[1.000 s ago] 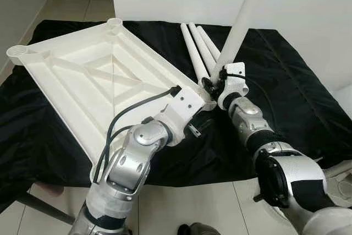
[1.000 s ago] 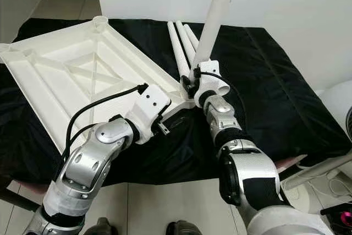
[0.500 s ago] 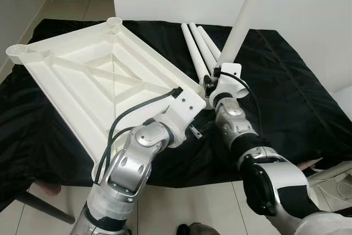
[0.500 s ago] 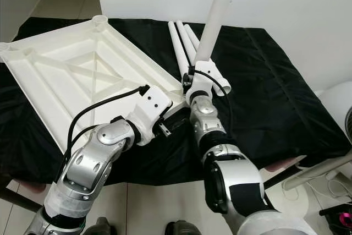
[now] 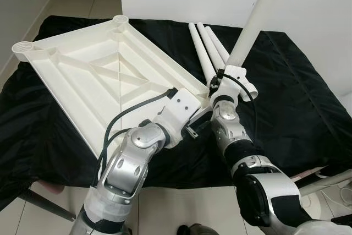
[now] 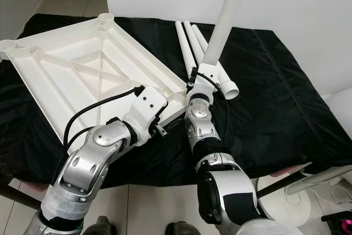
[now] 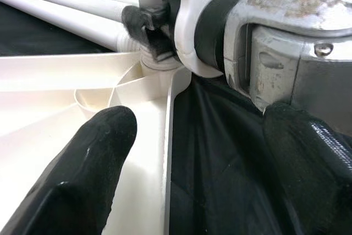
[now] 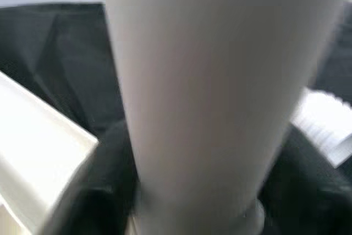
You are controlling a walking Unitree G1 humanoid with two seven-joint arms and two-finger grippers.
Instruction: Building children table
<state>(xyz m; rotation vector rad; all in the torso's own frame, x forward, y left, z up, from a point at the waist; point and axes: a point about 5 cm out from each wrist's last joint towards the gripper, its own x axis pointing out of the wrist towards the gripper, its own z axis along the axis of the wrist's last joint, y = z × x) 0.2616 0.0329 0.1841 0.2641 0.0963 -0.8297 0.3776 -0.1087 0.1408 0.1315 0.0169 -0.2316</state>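
- So we've got the white plastic ribbed tabletop (image 5: 99, 75) lying upside down on the black-cloth-covered bench (image 5: 297, 103).
- Our right pincer (image 5: 215, 82) is clamped on a long white plastic tube leg (image 5: 254, 20), held upright with its threaded end at the tabletop's near corner socket (image 7: 157, 61).
- Our left pincer (image 7: 181, 152) sits spread apart, straddling the tabletop's edge just beside that corner.
- Three spare white tube legs (image 5: 206, 53) lie side by side on the cloth behind.

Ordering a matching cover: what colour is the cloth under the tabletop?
Black cloth, clearest in the left eye view.
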